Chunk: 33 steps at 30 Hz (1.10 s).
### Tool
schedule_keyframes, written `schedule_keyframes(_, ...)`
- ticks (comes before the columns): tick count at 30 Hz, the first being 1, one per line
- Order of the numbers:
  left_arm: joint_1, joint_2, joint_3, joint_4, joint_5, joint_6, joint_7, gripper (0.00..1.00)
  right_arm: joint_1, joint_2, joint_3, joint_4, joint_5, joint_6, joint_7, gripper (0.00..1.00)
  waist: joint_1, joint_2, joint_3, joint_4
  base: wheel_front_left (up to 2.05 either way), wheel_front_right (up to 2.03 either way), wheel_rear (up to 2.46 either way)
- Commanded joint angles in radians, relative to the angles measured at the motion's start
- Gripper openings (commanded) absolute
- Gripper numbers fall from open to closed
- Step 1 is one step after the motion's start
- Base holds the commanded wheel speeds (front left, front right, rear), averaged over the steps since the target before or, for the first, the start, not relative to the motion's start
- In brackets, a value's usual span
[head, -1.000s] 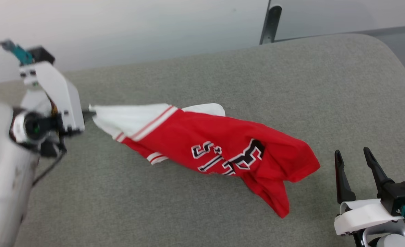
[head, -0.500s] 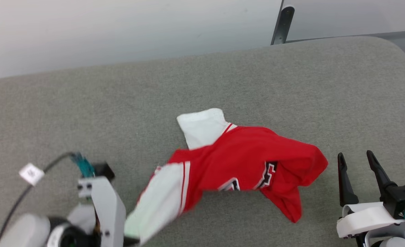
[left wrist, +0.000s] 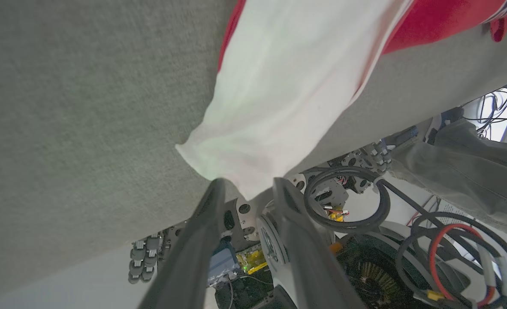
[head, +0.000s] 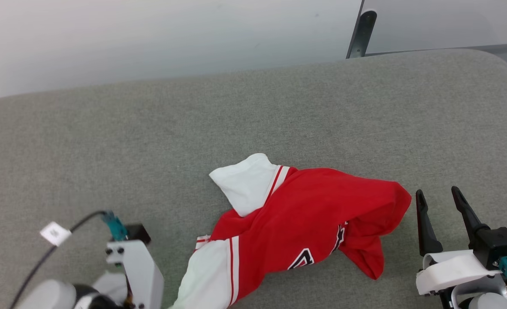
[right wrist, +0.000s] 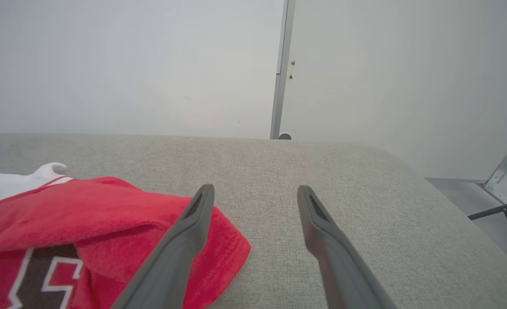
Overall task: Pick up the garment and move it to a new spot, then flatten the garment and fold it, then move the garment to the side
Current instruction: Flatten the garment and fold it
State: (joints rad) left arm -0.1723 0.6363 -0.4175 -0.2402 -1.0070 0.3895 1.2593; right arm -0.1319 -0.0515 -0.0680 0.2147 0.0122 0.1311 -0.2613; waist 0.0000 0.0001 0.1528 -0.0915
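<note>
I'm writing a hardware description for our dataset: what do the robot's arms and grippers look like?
The left gripper and right gripper each have two long, dark, tapered fingers. White housings sit behind them, with teal connectors; the left arm's black cable carries a white tag.

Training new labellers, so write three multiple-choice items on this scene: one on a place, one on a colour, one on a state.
1. Where is the red garment? A. on the grey padded surface, left of the right gripper; B. in the right gripper; C. on the floor.
2. What colour is the sleeve end by the left gripper? A. black; B. white; C. blue.
3. How is the right gripper? A. shut on cloth; B. open, empty; C. shut, empty.
Key: 1 A, it lies crumpled on the padding beside that gripper; 2 B, the cloth there is white; 3 B, its jaws stand apart, nothing between.
</note>
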Motion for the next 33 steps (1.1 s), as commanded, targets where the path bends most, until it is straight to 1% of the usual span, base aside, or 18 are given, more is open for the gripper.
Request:
schedule_keyframes(1,-0.032,0.013,0.007,0.012,0.018,-0.018,-0.011,1.00,-0.010,0.002,0.004,-0.006,0.008,-0.001,-0.006,1.00,0.0000,-0.0001,-0.008,-0.004,0.00,0.00,0.00)
schedule_keyframes(5,-0.092,0.008,0.033,0.009,0.036,-0.043,-0.051,1.00,0.000,0.002,0.012,-0.034,0.006,-0.001,-0.006,1.00,0.0000,-0.0001,-0.020,-0.020,0.00,0.00,0.00)
schedule_keyframes(7,-0.132,0.004,0.047,0.005,0.055,-0.073,-0.096,1.00,0.010,0.002,0.014,-0.061,-0.007,-0.001,-0.006,1.00,0.0000,-0.0001,-0.024,-0.031,0.00,0.00,0.00)
schedule_keyframes(8,-0.132,0.004,0.047,0.005,0.055,-0.073,-0.096,1.00,0.010,0.002,0.014,-0.061,-0.007,-0.001,-0.006,1.00,0.0000,-0.0001,-0.024,-0.031,0.00,0.00,0.00)
schedule_keyframes(9,-0.158,-0.002,0.054,0.008,0.072,-0.095,-0.133,1.00,0.015,0.002,0.012,-0.077,-0.008,-0.001,-0.006,1.00,0.0000,-0.0001,-0.025,-0.036,0.00,0.00,0.00)
schedule_keyframes(10,-0.182,-0.013,0.059,0.016,0.083,-0.121,-0.174,1.00,0.021,0.002,0.009,-0.093,-0.017,-0.001,-0.006,1.00,0.0000,-0.0001,-0.026,-0.041,0.00,0.00,0.00)
schedule_keyframes(12,-0.235,-0.036,0.064,0.042,0.134,-0.191,-0.291,1.00,0.027,0.002,0.007,-0.123,-0.024,-0.001,-0.004,1.00,0.0000,-0.0001,-0.025,-0.053,0.00,0.00,0.00)
schedule_keyframes(14,-0.279,-0.062,0.047,0.082,0.180,-0.287,-0.416,1.00,0.033,0.002,0.009,-0.147,-0.016,-0.001,-0.004,1.00,0.0000,-0.0001,-0.022,-0.068,0.00,0.00,0.00)
schedule_keyframes(15,-0.292,-0.077,0.034,0.113,0.191,-0.327,-0.461,1.00,0.040,0.002,0.009,-0.155,-0.018,-0.001,-0.004,1.00,0.0000,-0.0001,-0.020,-0.075,0.00,0.00,0.00)
schedule_keyframes(17,-0.317,-0.099,0.010,0.189,0.199,-0.391,-0.512,1.00,0.051,0.002,0.007,-0.159,-0.008,-0.001,-0.004,1.00,0.0000,-0.0001,-0.015,-0.091,0.00,0.00,0.00)
schedule_keyframes(20,-0.381,-0.121,-0.023,0.290,0.220,-0.452,-0.542,1.00,0.048,0.002,0.009,-0.158,-0.002,-0.001,-0.004,1.00,0.0000,-0.0001,-0.002,-0.120,0.00,0.00,0.00)
schedule_keyframes(22,-0.415,-0.128,-0.052,0.355,0.230,-0.481,-0.546,1.00,0.043,0.002,0.012,-0.156,0.007,-0.001,-0.004,1.00,0.0000,-0.0001,0.010,-0.141,0.00,0.00,0.00)
schedule_keyframes(24,-0.464,-0.117,-0.079,0.414,0.251,-0.502,-0.560,1.00,0.039,0.002,0.016,-0.151,0.014,-0.001,-0.004,1.00,0.0000,-0.0001,0.024,-0.163,0.00,0.00,0.00)
schedule_keyframes(29,-0.563,-0.113,-0.127,0.584,0.267,-0.516,-0.555,1.00,0.028,0.002,0.023,-0.141,0.033,-0.001,-0.004,1.00,0.0000,-0.0001,0.059,-0.212,0.00,0.00,0.00)
schedule_keyframes(31,-0.588,-0.124,-0.147,0.647,0.251,-0.520,-0.545,1.00,0.023,0.002,0.025,-0.139,0.044,-0.001,-0.004,1.00,0.0000,-0.0001,0.074,-0.229,0.00,0.00,0.00)
schedule_keyframes(33,-0.615,-0.120,-0.164,0.711,0.245,-0.520,-0.530,1.00,0.016,0.002,0.024,-0.137,0.052,-0.001,-0.004,1.00,0.0000,-0.0001,0.089,-0.245,0.00,0.00,0.00)
